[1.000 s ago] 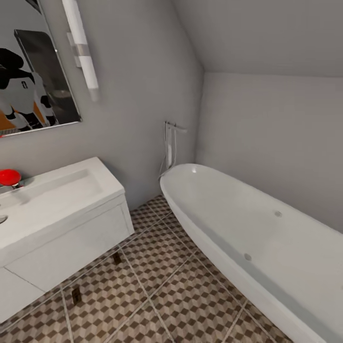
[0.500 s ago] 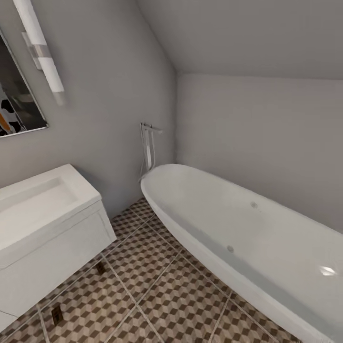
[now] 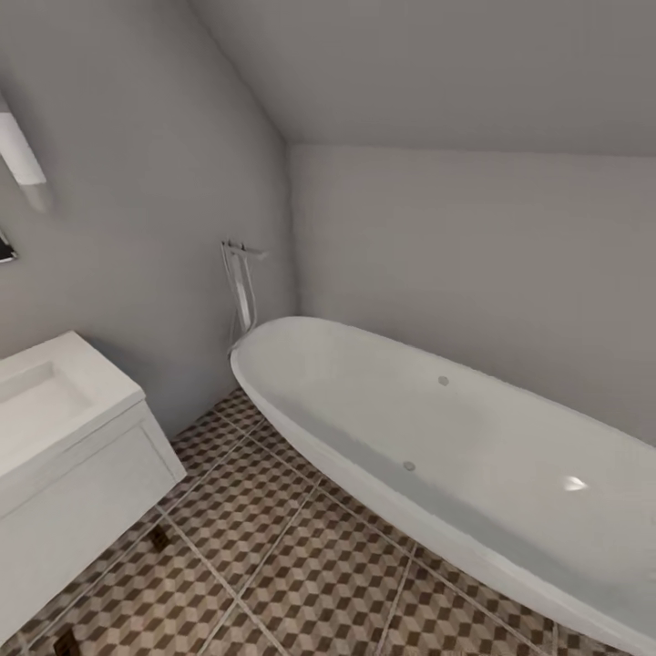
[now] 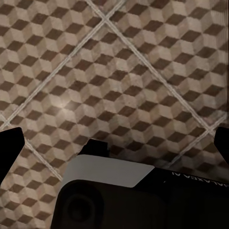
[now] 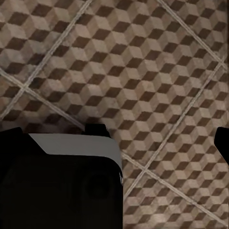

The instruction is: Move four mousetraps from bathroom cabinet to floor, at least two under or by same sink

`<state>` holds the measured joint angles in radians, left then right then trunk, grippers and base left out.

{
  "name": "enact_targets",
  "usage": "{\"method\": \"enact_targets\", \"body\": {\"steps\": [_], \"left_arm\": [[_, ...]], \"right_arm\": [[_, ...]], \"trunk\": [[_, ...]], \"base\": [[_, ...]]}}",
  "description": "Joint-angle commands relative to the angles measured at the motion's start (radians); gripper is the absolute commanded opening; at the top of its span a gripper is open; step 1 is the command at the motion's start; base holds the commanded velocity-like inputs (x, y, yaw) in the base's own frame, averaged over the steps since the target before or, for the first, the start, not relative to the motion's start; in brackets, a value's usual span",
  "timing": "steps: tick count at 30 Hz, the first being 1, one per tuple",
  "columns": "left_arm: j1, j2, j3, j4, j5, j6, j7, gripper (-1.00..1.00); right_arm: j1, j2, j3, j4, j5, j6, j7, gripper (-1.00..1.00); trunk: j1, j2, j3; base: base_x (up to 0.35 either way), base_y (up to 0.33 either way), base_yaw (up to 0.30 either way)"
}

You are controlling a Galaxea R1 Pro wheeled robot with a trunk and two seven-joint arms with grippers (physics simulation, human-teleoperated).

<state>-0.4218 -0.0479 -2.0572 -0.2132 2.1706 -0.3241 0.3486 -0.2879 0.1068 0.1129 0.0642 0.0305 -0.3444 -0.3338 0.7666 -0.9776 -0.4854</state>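
Two mousetraps (image 3: 160,538) (image 3: 66,642) lie on bathroom floor (image 3: 301,565) — beneath sink (image 3: 55,410)

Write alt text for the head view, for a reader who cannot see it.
A white oval bathtub runs along a grey wall, with a chrome floor-standing tap at its far end. On the left, one end of the white wall-hung sink juts out over the bathroom floor, and two small dark mousetraps lie below its front edge.

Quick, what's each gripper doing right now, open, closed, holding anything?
Left gripper: open, holding nothing, over the bathroom floor.
Right gripper: open, holding nothing, over the same floor.
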Motion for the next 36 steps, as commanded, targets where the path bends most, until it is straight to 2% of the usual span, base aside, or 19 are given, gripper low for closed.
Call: {"method": "enact_targets", "body": {"steps": [1,36], "left_arm": [[-0.001,0.000,-0.009,-0.003,0.006,-0.006,0.006,1.00],[-0.001,0.000,-0.008,-0.003,0.006,-0.006,0.006,1.00]], "right_arm": [[-0.002,0.001,0.007,0.005,0.003,-0.004,-0.007,1.00],[-0.002,0.002,0.007,0.005,0.003,-0.005,-0.007,1.00]], "trunk": [[0.000,-0.001,0.000],[0.000,-0.001,0.019]], "base": [[0.000,0.000,-0.286],[0.000,0.000,-0.286]]}}
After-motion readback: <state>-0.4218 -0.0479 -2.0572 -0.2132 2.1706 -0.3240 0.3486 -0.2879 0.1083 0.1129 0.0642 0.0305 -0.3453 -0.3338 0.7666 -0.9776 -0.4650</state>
